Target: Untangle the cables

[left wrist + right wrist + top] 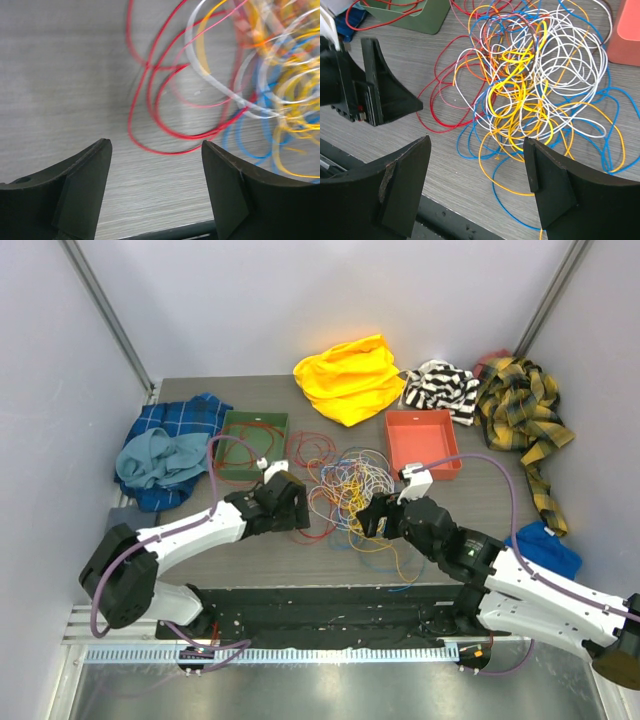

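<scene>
one tangle of cables point(350, 485) in five colours: red, yellow, white, orange, blue. two trays on the bench point(250, 560): one green tray point(232, 430), one red tray point(420, 440). six cloths along the edges: yellow cloth point(350, 378), striped cloth point(442, 388), yellow-black plaid cloth point(520, 410), blue plaid cloth point(185, 418), teal cloth point(150, 460), blue cloth point(548, 545). two claws: left claw point(155, 150), right claw point(477, 145).

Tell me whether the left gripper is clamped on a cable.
No, the left gripper is open, fingers spread wide with nothing pinched between them.

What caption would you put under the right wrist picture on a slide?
Open right pincer poised above the tangled cables, with the left pincer at the pile's edge.
</scene>
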